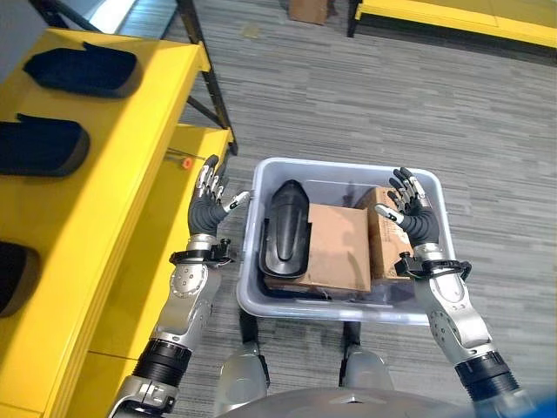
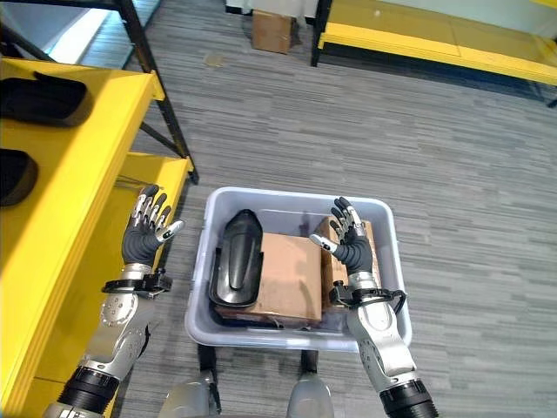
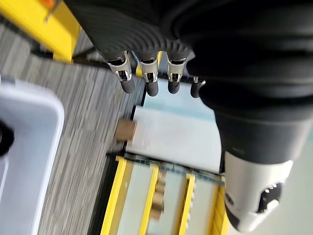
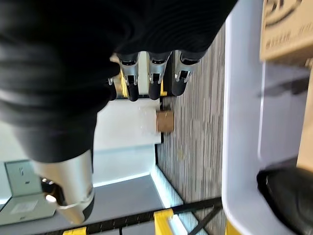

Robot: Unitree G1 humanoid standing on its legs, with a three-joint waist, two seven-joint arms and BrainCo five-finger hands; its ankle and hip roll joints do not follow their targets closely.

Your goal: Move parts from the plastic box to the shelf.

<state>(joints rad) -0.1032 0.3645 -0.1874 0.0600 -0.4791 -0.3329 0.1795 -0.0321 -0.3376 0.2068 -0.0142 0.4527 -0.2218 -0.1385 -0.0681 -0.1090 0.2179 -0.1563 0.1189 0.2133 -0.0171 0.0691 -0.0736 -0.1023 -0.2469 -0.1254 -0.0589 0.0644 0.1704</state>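
A pale grey plastic box (image 1: 341, 306) stands before me on the floor. Inside it a long black moulded part (image 1: 285, 228) lies at the left, beside two brown cardboard boxes (image 1: 332, 246). My left hand (image 1: 207, 198) hovers open just outside the box's left wall, fingers straight and pointing forward. Above the box's right side my right hand (image 1: 409, 209) is held open over the smaller carton (image 2: 332, 261), holding nothing. The yellow shelf (image 1: 96, 218) rises at my left, with several black parts (image 1: 83, 71) lying on its top.
A lower yellow shelf board (image 1: 196, 144) with a small orange spot lies beside my left hand. A black frame leg (image 1: 204, 65) slants across the floor behind it. Far back are a small cardboard box (image 2: 271, 30) and a low yellow platform (image 2: 435, 35).
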